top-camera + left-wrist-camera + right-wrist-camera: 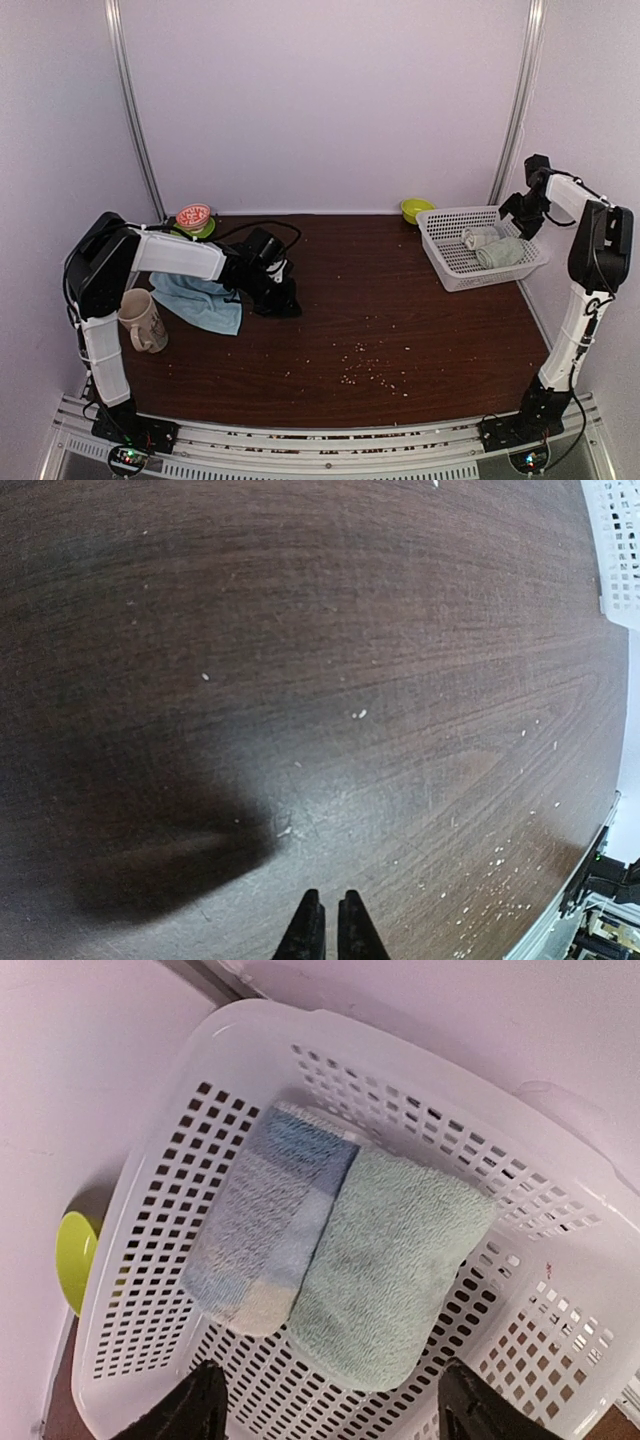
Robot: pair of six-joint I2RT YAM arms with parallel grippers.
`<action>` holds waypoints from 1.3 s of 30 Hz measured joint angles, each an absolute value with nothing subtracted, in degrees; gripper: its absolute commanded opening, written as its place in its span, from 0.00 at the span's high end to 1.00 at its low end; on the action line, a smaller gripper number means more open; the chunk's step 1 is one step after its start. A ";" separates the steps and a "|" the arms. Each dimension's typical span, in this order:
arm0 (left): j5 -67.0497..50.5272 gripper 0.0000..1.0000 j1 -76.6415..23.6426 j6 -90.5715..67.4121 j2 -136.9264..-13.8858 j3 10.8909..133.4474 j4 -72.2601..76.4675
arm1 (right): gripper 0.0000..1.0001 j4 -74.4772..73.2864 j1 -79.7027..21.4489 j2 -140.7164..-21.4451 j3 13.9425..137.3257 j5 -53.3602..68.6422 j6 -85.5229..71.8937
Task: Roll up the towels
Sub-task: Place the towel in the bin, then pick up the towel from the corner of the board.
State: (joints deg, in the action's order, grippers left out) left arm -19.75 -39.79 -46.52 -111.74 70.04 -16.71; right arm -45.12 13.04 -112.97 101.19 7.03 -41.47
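Note:
A light blue towel [203, 300] lies loosely spread on the dark table, left of centre. My left gripper [285, 300] rests just right of it, shut and empty; the left wrist view shows the gripper [329, 920] over bare wood. A rolled sage-green towel [395, 1280] lies in the white basket [150, 1260] beside a rolled blue-striped towel [270, 1220]. My right gripper [330, 1415] hangs open above the two rolls, with one dark fingertip [190, 1405] on each side and nothing between them. From above, the basket [445, 265] sits at the far right under the right gripper [522, 215].
A beige mug [140, 320] stands near the left arm's base, just left of the blue towel. A pink bowl on a green plate [195, 217] sits at the back left. A lime bowl [417, 209] is behind the basket. White crumbs [365, 370] dot the table's front middle.

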 measured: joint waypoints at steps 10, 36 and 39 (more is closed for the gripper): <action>-12.21 0.58 -39.79 -41.06 -101.19 70.98 -24.21 | 0.31 -37.43 -9.13 -94.06 92.73 2.17 -34.61; 17.63 0.52 -27.90 -43.64 -110.93 84.90 -46.98 | 0.36 -19.11 -43.40 -71.96 52.16 -1.45 -29.50; 17.96 0.56 -26.48 -43.59 -113.99 85.91 -47.77 | 0.36 -19.35 -43.40 -70.08 52.29 -1.80 -28.64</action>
State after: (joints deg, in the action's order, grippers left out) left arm 17.96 -26.48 -43.59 -113.99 85.91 -47.77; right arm -19.35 -43.40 -70.08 52.29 -1.80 -28.64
